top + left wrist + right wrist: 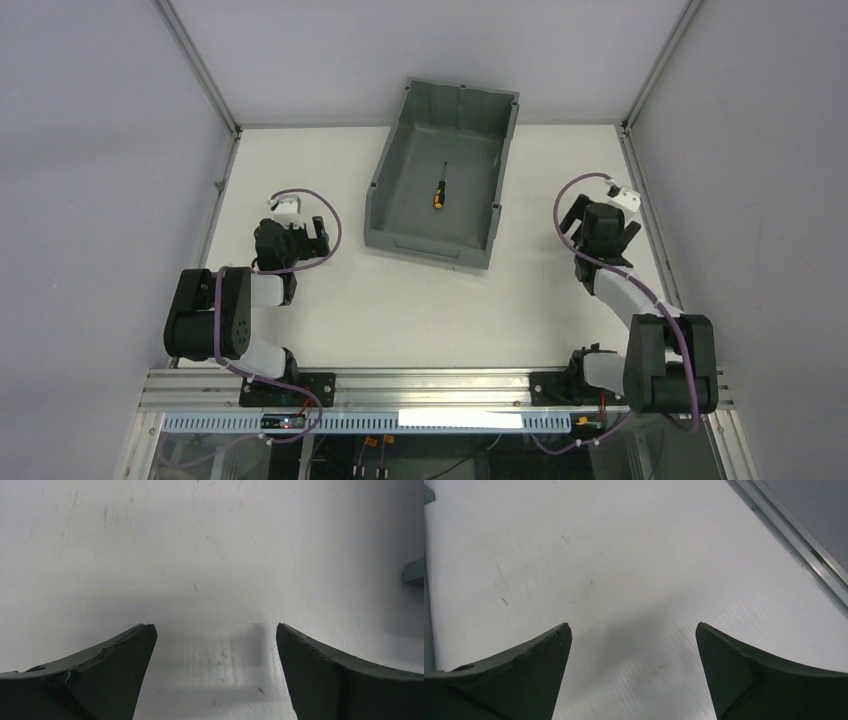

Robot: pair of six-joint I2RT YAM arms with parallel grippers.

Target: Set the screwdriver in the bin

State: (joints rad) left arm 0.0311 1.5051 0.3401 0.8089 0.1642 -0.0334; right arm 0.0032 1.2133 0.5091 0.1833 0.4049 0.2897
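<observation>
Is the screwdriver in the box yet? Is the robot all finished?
Done: the screwdriver lies on the floor of the bin. In hand: nothing. The left gripper and the right gripper are both open and empty over the bare table, one on each side of the bin. Left: nothing that I can see; it looks finished.

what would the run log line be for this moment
screwdriver: lying inside bin | left gripper: open, empty | right gripper: open, empty | task: looks done
</observation>
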